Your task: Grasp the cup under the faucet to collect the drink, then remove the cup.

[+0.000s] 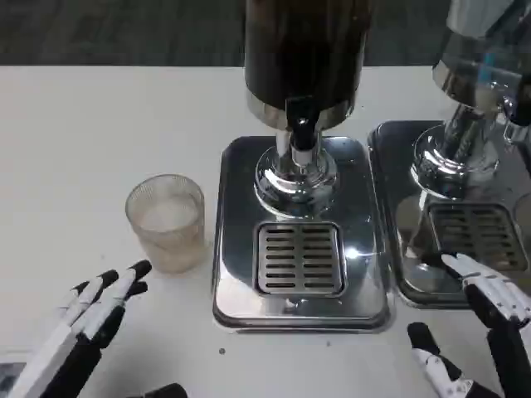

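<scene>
A clear ribbed glass cup (pixel 166 220) stands upright on the white table, left of the drink dispenser (pixel 304 58) and off its steel base. The faucet (pixel 302 137) hangs over the slotted drip grate (pixel 299 259), with nothing beneath it. My left hand (pixel 95 311) lies low at the lower left, fingers spread and pointing toward the cup, a short gap short of it. My right hand (pixel 481 332) is at the lower right, fingers apart, holding nothing, beside the steel base (pixel 241 298).
A second dispenser (pixel 477 91) with its own steel tray and grate (pixel 477 236) stands at the right edge, close to my right hand. Bare white table (pixel 75 133) spreads to the left and behind the cup.
</scene>
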You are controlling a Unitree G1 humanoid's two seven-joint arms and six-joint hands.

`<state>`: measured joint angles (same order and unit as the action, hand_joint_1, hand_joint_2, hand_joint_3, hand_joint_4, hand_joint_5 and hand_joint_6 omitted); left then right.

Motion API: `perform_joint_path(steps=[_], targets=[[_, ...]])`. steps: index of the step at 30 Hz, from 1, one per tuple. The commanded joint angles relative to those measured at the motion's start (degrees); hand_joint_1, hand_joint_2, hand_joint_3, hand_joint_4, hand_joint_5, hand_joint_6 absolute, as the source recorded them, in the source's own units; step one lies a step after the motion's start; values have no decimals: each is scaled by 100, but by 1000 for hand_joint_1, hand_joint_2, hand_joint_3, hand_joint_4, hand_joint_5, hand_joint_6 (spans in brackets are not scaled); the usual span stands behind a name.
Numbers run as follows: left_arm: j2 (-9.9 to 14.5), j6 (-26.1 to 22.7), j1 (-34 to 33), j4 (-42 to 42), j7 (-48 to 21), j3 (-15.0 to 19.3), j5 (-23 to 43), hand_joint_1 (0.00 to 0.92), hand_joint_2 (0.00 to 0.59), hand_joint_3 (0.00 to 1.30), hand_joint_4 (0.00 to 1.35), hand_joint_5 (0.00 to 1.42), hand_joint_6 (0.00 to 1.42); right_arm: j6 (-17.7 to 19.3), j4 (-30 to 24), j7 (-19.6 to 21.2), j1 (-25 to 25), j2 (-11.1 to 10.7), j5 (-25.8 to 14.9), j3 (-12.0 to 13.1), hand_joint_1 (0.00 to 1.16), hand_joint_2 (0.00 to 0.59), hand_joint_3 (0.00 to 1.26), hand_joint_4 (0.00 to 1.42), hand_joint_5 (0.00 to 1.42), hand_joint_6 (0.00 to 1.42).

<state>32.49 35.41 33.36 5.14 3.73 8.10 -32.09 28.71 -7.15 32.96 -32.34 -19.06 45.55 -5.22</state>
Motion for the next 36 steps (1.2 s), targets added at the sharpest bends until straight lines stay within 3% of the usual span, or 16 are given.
perform_joint_path(steps=[1,12,22,26,36], targets=[[47,-3,-62,-50,-92,-45,24,0,99,0,0,0,0,44,-43,-13,-23,-4,-54,28,411,397,281,224,247,399],[25,-17,-54,-63,-100,-60,58,0,99,0,0,0,0,54,0,5,-33,45,-93,27,411,397,281,224,247,401],[-120,348,-187,-208,201,167,382,0,95,0,0,0,0,38,-10,1,-50,80,-121,14,411,397,281,233,247,418],[-200,517,-382,-345,336,340,569,0,74,0,0,0,0,37,-2,5,-54,101,-122,-5,411,397,281,233,247,420],[-116,287,-1286,-887,214,360,817,0,52,0,0,0,0,13,52,21,40,162,-92,-87,411,397,281,234,256,423]])
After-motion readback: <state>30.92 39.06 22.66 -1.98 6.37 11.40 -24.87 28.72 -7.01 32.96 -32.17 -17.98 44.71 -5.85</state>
